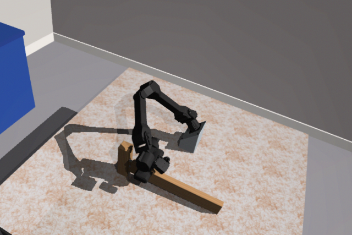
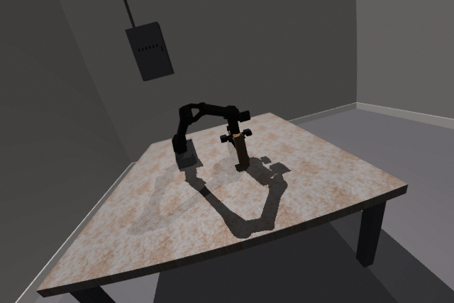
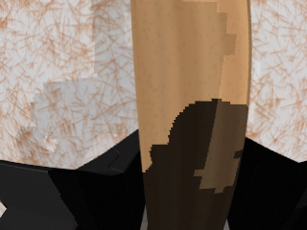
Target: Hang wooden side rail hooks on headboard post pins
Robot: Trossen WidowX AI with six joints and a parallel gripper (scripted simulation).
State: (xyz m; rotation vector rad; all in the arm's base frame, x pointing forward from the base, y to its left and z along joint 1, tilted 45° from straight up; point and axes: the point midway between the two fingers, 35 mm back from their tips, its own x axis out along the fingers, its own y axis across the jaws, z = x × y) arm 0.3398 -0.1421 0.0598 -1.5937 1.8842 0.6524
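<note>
The wooden side rail point(image 1: 185, 191) point(image 3: 189, 57) runs from the post toward the lower right in the top view, its far end down at the table. The headboard post point(image 1: 122, 159) point(image 2: 241, 151) stands upright at the rail's near end. My gripper point(image 1: 150, 171) point(image 2: 233, 131) point(image 3: 181, 129) is shut on the rail close to the post, with one finger on each side of it in the wrist view. The gripper, post and shadow hide the hooks and pins, so I cannot tell whether the hooks sit on the pins.
The arm's grey base point(image 1: 190, 141) point(image 2: 186, 158) stands on the speckled table point(image 1: 256, 169) point(image 2: 146, 252), behind the post and rail in the top view. A blue cabinet point(image 1: 14, 78) is off to the left, beyond the table. A dark box point(image 2: 150, 54) is high at the back in the exterior view.
</note>
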